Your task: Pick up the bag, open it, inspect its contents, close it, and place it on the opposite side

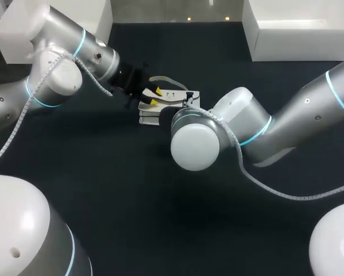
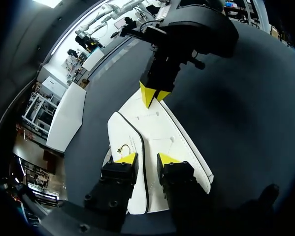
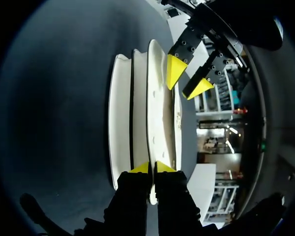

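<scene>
The white bag lies flat on the dark desk, at the far middle, and its strap curls toward the far edge. The left arm comes in from the left side. The left jaws stand a little apart at the bag's left edge, with the dark-lined rim of the flap between the two tips, and they grip nothing. The right arm covers the bag's right edge, where the right jaws are almost closed and pinch a thin layer of the bag. A white box sits at the far right, well apart from the bag. Dark desk surface shows between them and on the near side of both arms.
</scene>
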You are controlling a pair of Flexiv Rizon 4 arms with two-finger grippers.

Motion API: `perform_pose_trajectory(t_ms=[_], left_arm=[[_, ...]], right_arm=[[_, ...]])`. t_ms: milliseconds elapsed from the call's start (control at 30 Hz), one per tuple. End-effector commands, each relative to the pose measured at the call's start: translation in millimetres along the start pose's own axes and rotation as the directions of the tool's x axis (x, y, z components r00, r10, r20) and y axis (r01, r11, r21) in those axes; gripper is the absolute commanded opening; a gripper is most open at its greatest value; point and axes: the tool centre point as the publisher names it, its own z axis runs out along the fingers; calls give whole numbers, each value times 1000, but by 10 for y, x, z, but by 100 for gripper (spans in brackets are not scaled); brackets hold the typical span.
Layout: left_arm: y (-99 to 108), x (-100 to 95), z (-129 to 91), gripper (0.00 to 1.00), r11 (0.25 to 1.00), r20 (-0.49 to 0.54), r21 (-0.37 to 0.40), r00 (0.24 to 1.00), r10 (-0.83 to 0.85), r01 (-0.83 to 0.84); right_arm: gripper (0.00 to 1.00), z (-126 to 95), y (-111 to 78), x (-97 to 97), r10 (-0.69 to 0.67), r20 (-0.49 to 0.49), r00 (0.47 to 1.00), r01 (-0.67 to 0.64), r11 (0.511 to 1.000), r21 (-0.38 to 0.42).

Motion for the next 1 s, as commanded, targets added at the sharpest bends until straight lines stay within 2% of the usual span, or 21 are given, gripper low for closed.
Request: perform_pose_trajectory(t_ms=[33, 600, 700, 767, 800, 1000], left_arm=[[24, 6, 72, 28, 1000, 8, -1, 1000, 3, -3], [92, -74, 225, 24, 996, 93, -79, 995, 43, -36], [115, -107, 252, 18, 994, 109, -107, 993, 37, -26], [139, -146, 260, 9, 994, 112, -110, 994, 1, 12], [156, -171, 262, 0, 993, 113, -113, 993, -21, 34], [226, -296, 204, 0, 988, 94, -88, 989, -117, 125]], right_arm=[[0, 9, -15, 32, 1, 28, 1000, -1, 1000, -11], [0, 9, -15, 32, 1, 28, 1000, -1, 1000, -11], [0, 9, -15, 32, 1, 28, 1000, -1, 1000, -11], [0, 9, -15, 32, 1, 28, 1000, -1, 1000, -11], [0, 9, -15, 32, 1, 28, 1000, -1, 1000, -11], [0, 9, -15, 32, 1, 28, 1000, -1, 1000, -11]])
